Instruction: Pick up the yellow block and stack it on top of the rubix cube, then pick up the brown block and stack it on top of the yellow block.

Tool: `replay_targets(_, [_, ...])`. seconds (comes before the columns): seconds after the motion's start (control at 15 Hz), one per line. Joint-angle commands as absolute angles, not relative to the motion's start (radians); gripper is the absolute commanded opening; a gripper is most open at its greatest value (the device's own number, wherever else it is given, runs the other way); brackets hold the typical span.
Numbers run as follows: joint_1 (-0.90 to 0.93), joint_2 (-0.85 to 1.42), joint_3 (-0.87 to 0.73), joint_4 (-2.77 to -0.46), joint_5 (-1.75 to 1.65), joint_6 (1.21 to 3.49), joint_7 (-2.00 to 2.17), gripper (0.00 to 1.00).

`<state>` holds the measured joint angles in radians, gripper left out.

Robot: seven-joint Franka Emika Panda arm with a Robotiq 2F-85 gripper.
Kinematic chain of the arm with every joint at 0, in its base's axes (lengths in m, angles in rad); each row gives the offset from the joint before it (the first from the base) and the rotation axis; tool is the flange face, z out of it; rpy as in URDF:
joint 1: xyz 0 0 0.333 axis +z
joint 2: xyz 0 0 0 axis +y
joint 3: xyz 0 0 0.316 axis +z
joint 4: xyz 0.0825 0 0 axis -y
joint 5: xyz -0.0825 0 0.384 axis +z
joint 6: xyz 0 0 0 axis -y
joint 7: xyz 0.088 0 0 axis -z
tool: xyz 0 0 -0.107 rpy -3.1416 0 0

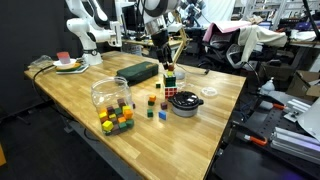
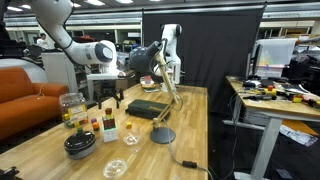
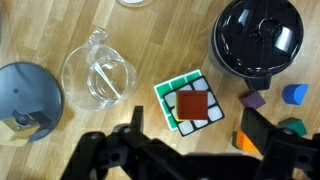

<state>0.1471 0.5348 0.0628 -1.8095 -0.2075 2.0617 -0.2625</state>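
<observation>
Two neighbours crowd rubix cube [image 3: 172, 92]: glass cup [image 3: 98, 80], black bowl [image 3: 255, 40]; tool [image 3: 192, 135] spread above.

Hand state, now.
Hand: open, holding nothing.

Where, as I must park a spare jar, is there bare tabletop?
The table is bare between the plate and the jar, and at its camera-side corner past the black bowl. Crowded: around the rubix cube, between jar and bowl.
</observation>
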Motion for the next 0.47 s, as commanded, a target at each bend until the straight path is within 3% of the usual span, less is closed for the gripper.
replay_targets(0.0, [0.115, 0.479, 0.087, -1.825, -0.182, 2.033, -0.277, 1.00])
replay_targets(0.4, [0.127, 0.491, 0.080, -1.813, -0.203, 2.037, -0.258, 1.00])
